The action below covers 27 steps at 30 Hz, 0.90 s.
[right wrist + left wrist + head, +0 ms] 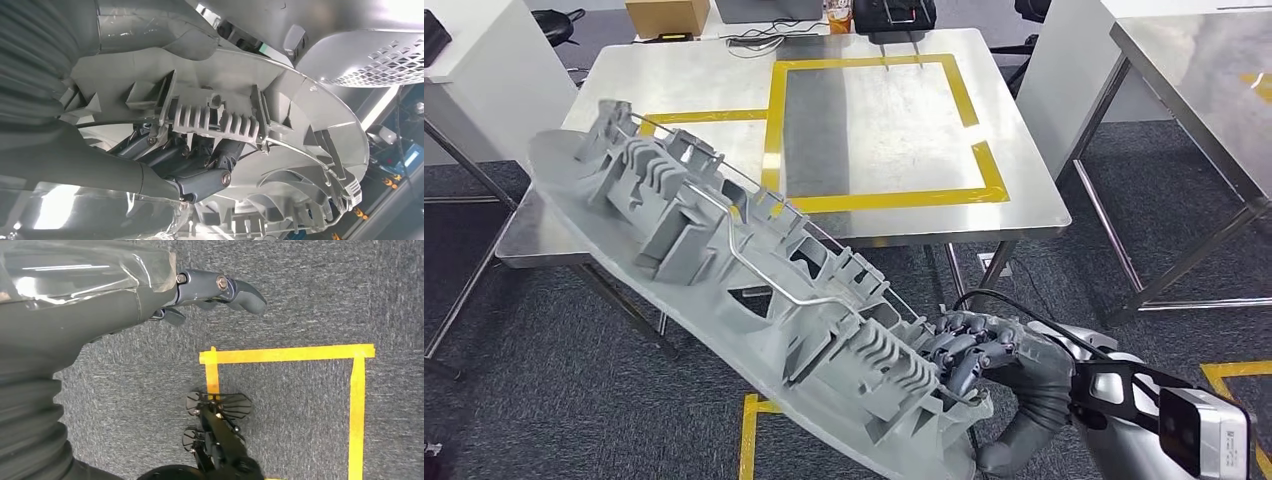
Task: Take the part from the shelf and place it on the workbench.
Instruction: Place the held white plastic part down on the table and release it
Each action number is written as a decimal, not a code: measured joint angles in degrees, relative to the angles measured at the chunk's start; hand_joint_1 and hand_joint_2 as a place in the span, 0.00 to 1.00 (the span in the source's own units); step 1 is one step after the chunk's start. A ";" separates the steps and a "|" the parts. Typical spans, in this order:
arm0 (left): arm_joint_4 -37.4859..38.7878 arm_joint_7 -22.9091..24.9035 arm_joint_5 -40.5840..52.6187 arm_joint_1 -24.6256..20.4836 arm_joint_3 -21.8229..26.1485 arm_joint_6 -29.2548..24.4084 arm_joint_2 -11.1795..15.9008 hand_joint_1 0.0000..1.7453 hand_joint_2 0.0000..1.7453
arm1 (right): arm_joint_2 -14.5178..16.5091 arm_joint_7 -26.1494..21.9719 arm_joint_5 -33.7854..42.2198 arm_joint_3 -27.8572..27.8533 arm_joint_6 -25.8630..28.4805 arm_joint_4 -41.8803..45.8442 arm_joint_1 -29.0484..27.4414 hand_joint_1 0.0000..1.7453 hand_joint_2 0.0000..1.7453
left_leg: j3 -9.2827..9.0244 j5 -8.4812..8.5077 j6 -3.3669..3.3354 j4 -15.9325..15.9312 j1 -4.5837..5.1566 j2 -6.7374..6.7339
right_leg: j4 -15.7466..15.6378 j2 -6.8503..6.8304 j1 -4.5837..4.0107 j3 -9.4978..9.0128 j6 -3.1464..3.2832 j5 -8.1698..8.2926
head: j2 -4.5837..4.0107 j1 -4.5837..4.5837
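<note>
Biggest risk: tipping or twisting out of the grasp. Long grey moulded part (pixel 754 300) held at 1 end only, by the right hand (pixel 969 355), with most of its length cantilevered out and unsupported. Any swing of the arm likely to lever that weight against the fingers (pixel 200 155).

Next: clipping the workbench (pixel 1024 200). Far end of the part already overlapping the near-left corner of the steel top in the head view; height above it impossible to judge, so a low carry could catch the edge.

Smaller: missing the yellow tape rectangle (pixel 874 130), or snagging the thin wire rod (pixel 754 265) running along the ribs.

Long axis diagonal in the head view, from the held end low near the robot's right up and away to the free end at the left. Ribbed, clipped face turned up toward the camera; smooth face down. Carried in the air, not resting on the bench.

Right hand closed around ribs and rod at the near end, fingers curled in among the fins. Left hand (pixel 210 292) hanging over grey carpet (pixel 300 290), holding nothing, visible fingers curved loosely and apart.
</note>
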<state>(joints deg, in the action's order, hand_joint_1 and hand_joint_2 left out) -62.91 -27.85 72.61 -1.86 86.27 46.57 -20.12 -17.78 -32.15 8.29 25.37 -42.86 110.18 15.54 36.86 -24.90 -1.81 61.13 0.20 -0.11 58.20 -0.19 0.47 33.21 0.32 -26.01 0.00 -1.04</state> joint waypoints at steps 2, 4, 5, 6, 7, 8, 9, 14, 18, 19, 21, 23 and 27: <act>-0.24 -0.09 0.03 -0.02 0.00 0.08 0.07 0.00 1.00 | 0.09 0.05 0.01 -0.01 0.04 0.00 0.02 0.92 1.00 | -1.14 0.15 -0.66 -2.52 0.56 -0.35 | -0.11 -0.07 -0.02 -0.04 -0.39 -0.22 | 0.00 0.01; -0.34 -0.31 0.10 0.05 -0.01 0.11 0.09 0.00 1.00 | 0.20 0.25 0.05 -0.03 0.08 0.09 0.03 0.92 1.00 | -1.75 0.33 -0.88 -3.30 0.52 -0.22 | -0.25 -0.23 -0.01 -0.20 -0.91 -0.39 | 0.00 -0.02; -0.38 -0.45 0.16 0.07 -0.02 0.11 0.07 0.00 1.00 | 0.25 0.40 0.09 -0.05 0.09 0.17 0.03 0.92 1.00 | -2.34 0.54 -1.00 -3.92 0.35 -0.10 | 0.16 -0.24 -0.04 -0.10 -1.10 -0.59 | 0.00 0.04; -0.40 -0.61 0.26 0.04 -0.03 0.11 0.03 0.00 1.00 | 0.27 0.57 0.17 -0.09 0.09 0.26 0.06 0.92 1.00 | -2.97 0.78 -1.15 -4.52 0.17 0.01 | 1.65 -0.20 -0.08 0.58 -1.15 -1.25 | 0.00 0.13; -0.40 -0.74 0.39 0.02 -0.03 0.11 -0.03 0.00 1.00 | 0.28 0.72 0.26 -0.12 0.09 0.32 0.07 0.92 1.00 | -3.46 0.96 -1.26 -4.93 0.01 0.08 | 4.36 -0.12 -0.03 1.97 -1.08 -2.30 | 0.00 0.21; -0.40 -0.86 0.50 0.00 -0.03 0.13 -0.11 0.00 1.00 | 0.33 0.84 0.36 -0.14 0.09 0.33 0.08 0.92 1.00 | -3.62 0.91 -1.39 -5.03 0.07 0.18 | 8.06 -0.05 -0.01 4.01 -1.03 -3.68 | 0.00 0.27; -0.40 -0.96 0.61 -0.01 -0.02 0.17 -0.16 0.00 1.00 | 0.37 0.90 0.43 -0.15 0.08 0.33 0.06 0.92 1.00 | -3.66 0.82 -1.47 -4.99 0.11 0.29 | 11.91 -0.03 0.06 6.26 -1.04 -4.95 | 0.00 0.29; -0.47 -1.62 1.16 0.06 -0.02 0.87 -0.24 0.00 1.00 | 0.52 1.20 0.74 -0.16 -0.03 0.36 -0.11 0.92 1.00 | -4.54 -0.52 -0.79 -4.45 0.06 1.17 | 5.46 -0.05 0.74 4.65 -3.31 -0.28 | 0.00 0.32; -1.05 -2.11 1.37 0.13 -0.01 1.06 -0.20 0.00 1.00 | 1.03 1.62 1.07 -0.18 -0.08 0.58 -0.07 0.92 1.00 | -4.60 -2.01 0.47 -3.60 0.30 1.33 | -0.32 0.15 0.53 1.64 -1.54 1.18 | 0.00 0.34; -1.21 -2.22 1.43 0.15 -0.02 1.10 -0.17 0.00 1.00 | 1.14 1.72 1.11 -0.22 -0.09 0.66 -0.08 0.92 1.00 | -4.59 -2.34 0.72 -3.56 0.20 1.29 | -0.30 0.20 0.59 1.48 -1.02 0.92 | 0.00 0.33; -1.44 -2.43 1.59 0.12 -0.04 1.12 -0.20 0.00 1.00 | 1.31 1.87 1.14 -0.31 -0.10 0.83 -0.11 0.92 1.00 | -3.74 -3.39 1.39 -1.38 -0.10 1.02 | -0.42 0.29 0.79 0.65 -0.11 0.22 | 0.00 0.16; -1.55 -2.56 1.72 0.14 -0.03 1.10 -0.20 0.00 1.00 | 1.58 1.90 1.18 -0.35 -0.18 0.95 -0.13 0.92 1.00 | 0.03 -5.50 2.13 5.35 -0.45 0.67 | -0.46 0.31 0.80 -0.51 0.52 -0.69 | 0.00 -0.06; -1.56 -2.62 2.01 0.25 -0.02 0.91 -0.20 0.00 1.00 | 1.94 1.93 1.21 -0.34 -0.26 0.96 -0.19 0.92 1.00 | 7.36 -4.15 2.38 12.88 -0.74 0.42 | -0.47 0.39 0.45 -3.29 0.65 -2.97 | 0.00 -0.12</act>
<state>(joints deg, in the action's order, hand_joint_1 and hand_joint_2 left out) -64.48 -30.47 74.61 -1.60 86.25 47.48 -20.32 -15.84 -30.22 9.50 25.03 -43.12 111.14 15.35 44.22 -29.06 0.57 74.00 -0.54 0.31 57.73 0.20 0.92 29.92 0.97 -28.97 0.00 -1.16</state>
